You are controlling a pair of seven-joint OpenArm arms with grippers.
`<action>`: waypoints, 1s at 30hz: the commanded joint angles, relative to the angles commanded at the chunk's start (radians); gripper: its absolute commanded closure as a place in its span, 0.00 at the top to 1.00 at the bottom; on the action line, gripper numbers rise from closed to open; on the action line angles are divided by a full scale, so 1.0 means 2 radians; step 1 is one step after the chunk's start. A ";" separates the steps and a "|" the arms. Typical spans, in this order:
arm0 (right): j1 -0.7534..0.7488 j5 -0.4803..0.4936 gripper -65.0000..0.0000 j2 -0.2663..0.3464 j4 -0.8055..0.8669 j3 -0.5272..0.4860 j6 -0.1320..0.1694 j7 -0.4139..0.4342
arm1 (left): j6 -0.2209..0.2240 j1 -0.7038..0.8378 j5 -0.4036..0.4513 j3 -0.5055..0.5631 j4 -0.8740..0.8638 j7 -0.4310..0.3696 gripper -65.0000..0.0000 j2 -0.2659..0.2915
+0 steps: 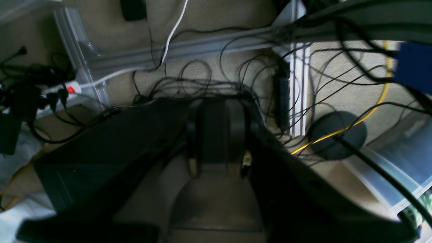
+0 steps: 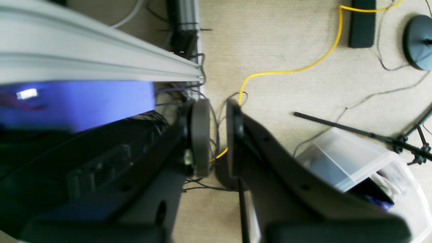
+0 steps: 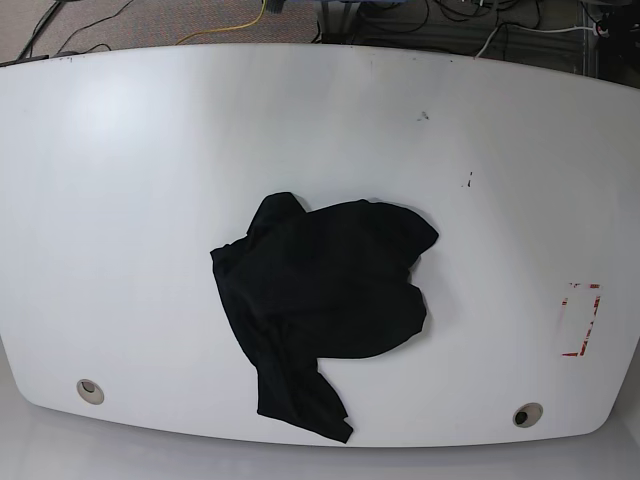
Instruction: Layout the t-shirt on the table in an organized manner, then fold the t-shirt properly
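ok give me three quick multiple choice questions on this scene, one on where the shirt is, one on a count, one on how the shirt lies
1. Where does the t-shirt lie on the table?
A. about the middle, reaching toward the near edge
B. at the far left corner
C. hanging off the right side

2. How many round holes show in the tabletop?
A. none
B. two
C. four

3. How does the t-shirt lie?
A. folded into a neat square
B. spread flat with both sleeves out
C. crumpled in a heap

Answers:
1. A, the base view shows the black fabric near the centre with one end trailing to the near edge.
2. B, one hole sits near the front left and another hole near the front right.
3. C, its outline is uneven and bunched, with no clear sleeves or folds.
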 joint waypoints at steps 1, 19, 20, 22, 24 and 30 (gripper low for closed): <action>-0.003 0.000 0.12 -0.001 0.007 0.000 0.000 0.000 | 0.000 0.005 -0.006 0.000 0.008 0.000 0.15 -0.004; -0.069 0.001 0.12 -0.008 0.200 0.001 0.000 0.001 | 0.000 0.105 -0.130 -0.017 0.203 0.000 0.15 -0.054; -0.069 0.001 0.12 -0.010 0.210 0.001 0.000 0.001 | 0.000 0.108 -0.130 -0.019 0.211 0.000 0.15 -0.054; -0.068 0.001 0.12 -0.011 0.230 0.001 0.000 -0.001 | 0.000 0.113 -0.130 -0.025 0.228 0.000 0.15 -0.054; -0.068 0.001 0.12 -0.011 0.247 0.001 0.000 -0.008 | 0.000 0.116 -0.130 -0.032 0.239 0.000 0.15 -0.054; -0.041 0.000 0.12 -0.011 0.288 0.000 0.000 -0.026 | 0.000 0.121 -0.131 -0.064 0.272 0.000 0.15 -0.034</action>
